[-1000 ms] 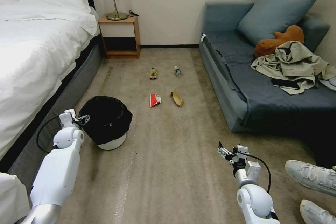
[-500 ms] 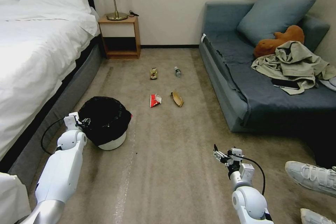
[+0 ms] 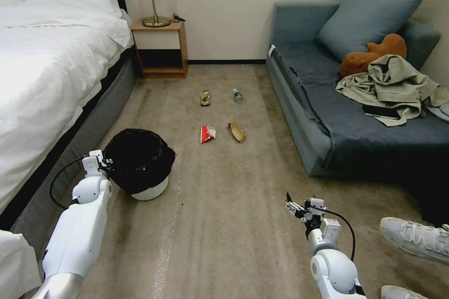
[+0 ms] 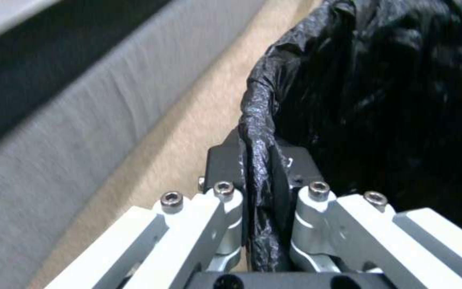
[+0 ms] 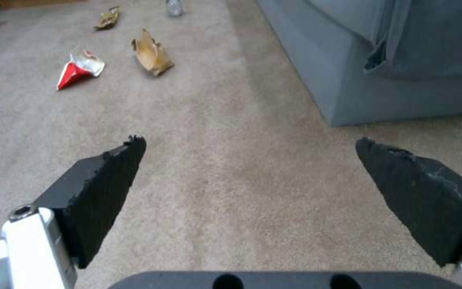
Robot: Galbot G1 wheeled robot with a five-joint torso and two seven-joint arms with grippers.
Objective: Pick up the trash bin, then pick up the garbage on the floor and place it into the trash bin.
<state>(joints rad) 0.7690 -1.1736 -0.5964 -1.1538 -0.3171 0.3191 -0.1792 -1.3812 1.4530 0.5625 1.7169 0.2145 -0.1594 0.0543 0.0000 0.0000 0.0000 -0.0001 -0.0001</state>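
Here I have the left gripper [image 4: 258, 176] clamped on the bin [image 3: 148, 190], its fingers [image 4: 223, 160] pinching the black liner and rim on the bed-facing side; I judge a rim pinch is the one hold that can carry the bin with its mouth up for the garbage. The bin stands upright on the floor beside the bed [image 3: 47, 79]. The left arm reaches forward and low, wrist level with the rim. The right gripper [image 3: 293, 207] hangs over bare floor in front of the sofa [image 3: 327, 140], fingers [image 5: 102, 180] spread wide and empty, aimed towards the wrappers [image 5: 78, 68] and bottle [image 3: 237, 96] lying mid-floor, well apart from it.
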